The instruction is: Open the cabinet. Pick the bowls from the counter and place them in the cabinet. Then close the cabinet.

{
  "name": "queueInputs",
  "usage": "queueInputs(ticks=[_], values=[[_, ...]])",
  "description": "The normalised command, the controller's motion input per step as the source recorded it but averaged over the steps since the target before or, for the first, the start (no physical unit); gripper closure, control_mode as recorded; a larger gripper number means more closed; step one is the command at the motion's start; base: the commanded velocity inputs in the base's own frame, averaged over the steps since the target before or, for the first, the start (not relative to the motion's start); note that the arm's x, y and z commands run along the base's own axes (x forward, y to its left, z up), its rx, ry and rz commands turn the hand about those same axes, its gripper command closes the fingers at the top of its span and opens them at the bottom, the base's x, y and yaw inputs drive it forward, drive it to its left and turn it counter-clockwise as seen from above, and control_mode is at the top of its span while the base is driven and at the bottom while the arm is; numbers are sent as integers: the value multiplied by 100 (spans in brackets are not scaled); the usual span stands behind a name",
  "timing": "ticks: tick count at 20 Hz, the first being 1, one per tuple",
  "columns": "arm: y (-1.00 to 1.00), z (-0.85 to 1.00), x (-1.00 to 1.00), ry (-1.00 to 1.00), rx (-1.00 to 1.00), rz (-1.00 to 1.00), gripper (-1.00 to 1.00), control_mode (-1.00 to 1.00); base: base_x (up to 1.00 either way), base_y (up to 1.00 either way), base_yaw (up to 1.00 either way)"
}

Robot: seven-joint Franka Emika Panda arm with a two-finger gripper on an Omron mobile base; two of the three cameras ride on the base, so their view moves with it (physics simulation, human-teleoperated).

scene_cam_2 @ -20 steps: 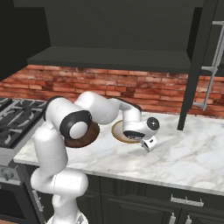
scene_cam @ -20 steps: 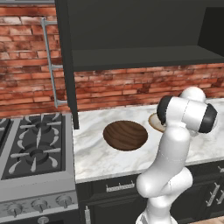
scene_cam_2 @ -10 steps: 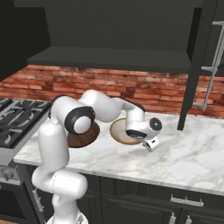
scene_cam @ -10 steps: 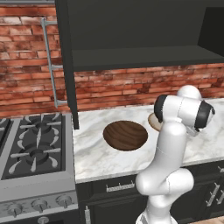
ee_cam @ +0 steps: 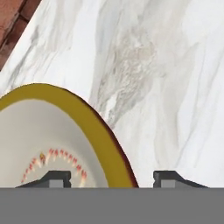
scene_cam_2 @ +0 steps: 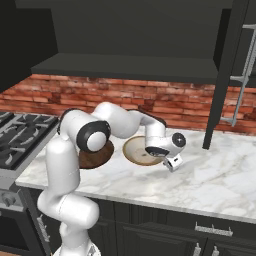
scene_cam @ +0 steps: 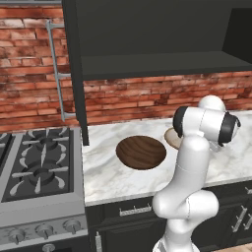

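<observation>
Gripper point(ee_cam: 111, 177) sat low over the cream bowl point(ee_cam: 48, 140), fingers straddling its near rim: one tip over the bowl's inside, the other outside over bare marble. Jaws were spread with the tan rim running between them, and no contact on either pad was visible, so not pinching yet by my read. Rim arc crossed the gap roughly square to the closing direction, which is what a rim pinch needs.

Cream bowl point(scene_cam_2: 139, 150) rested on the counter point(scene_cam_2: 210, 175), just beside the dark wood bowl point(scene_cam: 141, 151), which lay toward the stovetop point(scene_cam: 34, 165) and mostly hidden behind the arm in the right base view. Cabinet point(scene_cam: 147, 34) stood open above, its shelf straight over the bowls, door point(scene_cam: 74, 69) swung out on the stove side.

Judgement: next move is close on the rim, then lift up and back to the shelf. Risk: a shallow rim grip could let the bowl tip.
</observation>
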Motion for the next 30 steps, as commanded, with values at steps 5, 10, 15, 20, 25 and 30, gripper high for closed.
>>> queueInputs(ticks=[5,10,15,20,25,30], values=[[24,-17,0,0,0,0,100,-100,0,0,0],[22,-26,0,0,0,0,100,-100,0,0,0],[-2,36,-27,-18,2,-7,100,-100,0,0,0],[-5,81,-54,-18,11,-11,100,-100,0,0,0],[0,56,-73,-17,2,-2,100,-100,0,0,0],[18,49,-87,-10,-4,-16,100,-100,0,0,0]])
